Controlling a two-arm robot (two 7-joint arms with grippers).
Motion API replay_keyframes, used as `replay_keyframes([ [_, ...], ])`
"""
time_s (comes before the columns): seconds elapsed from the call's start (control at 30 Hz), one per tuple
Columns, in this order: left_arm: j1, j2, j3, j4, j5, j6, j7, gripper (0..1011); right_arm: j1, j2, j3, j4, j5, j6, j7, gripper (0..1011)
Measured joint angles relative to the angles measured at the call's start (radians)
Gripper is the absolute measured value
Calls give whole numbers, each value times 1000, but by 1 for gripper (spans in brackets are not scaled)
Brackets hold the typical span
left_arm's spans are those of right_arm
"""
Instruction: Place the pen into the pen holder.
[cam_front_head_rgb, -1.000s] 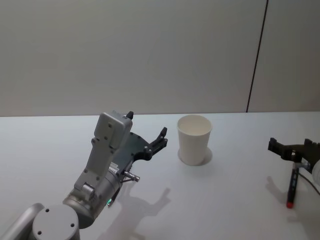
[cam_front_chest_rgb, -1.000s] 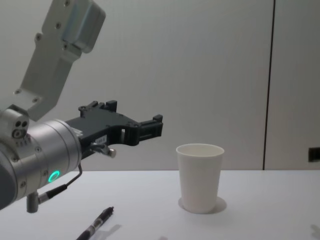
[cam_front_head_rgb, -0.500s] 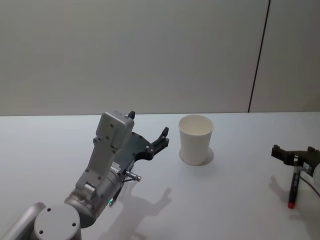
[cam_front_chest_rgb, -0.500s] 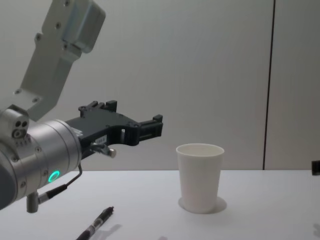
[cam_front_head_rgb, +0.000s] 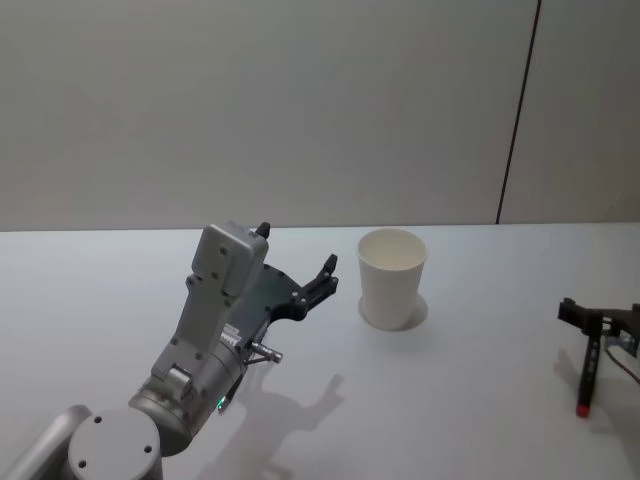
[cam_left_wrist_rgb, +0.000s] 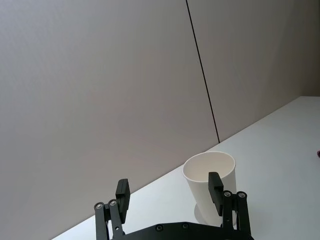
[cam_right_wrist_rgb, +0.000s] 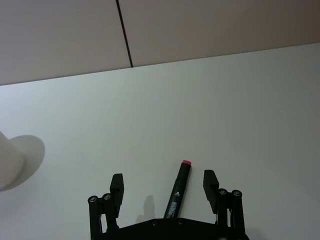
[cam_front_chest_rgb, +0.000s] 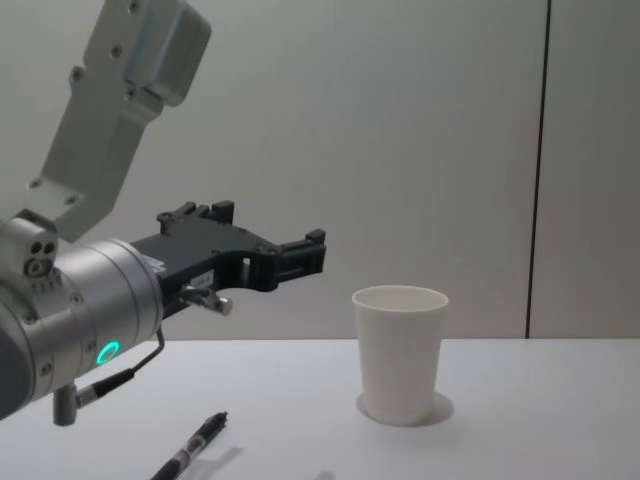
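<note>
Table (cam_front_head_rgb: 470, 400) white, plain wall behind.

Paper cup (cam_front_head_rgb: 391, 280): white, upright, mouth up, at the far middle of the table. Apart from both arms.

Right gripper (cam_front_head_rgb: 600, 318): low over the right edge of the table, well right of the cup and nearer the robot. Fingers spread wide, clamped on nothing.

Pen (cam_front_head_rgb: 587, 368): black barrel, red end. It lies on the table between the right gripper's fingers. The right wrist view shows a gap on each side, so it touches neither. In the head view the red end points to the near side. Well apart from the cup.

Left gripper (cam_front_head_rgb: 295, 246): raised above the table, just left of the cup and not touching it. Fingers apart and empty, pointing toward the cup (the left wrist view has the cup behind one fingertip). Green light (cam_front_chest_rgb: 105, 352) lit on the wrist ring.

Second pen (cam_front_chest_rgb: 192, 452): dark, lying on the table at near left, below the left arm, well left of the cup.
</note>
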Motion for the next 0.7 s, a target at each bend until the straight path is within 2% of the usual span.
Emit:
replay_keyframes([
  [0.37, 0, 0, 0, 0, 0, 0, 0, 1000, 21, -3, 19, 36, 13, 3, -13, 1002],
  [0.7, 0, 0, 0, 0, 0, 0, 0, 1000, 57, -16, 22, 90, 14, 6, -1, 1002],
])
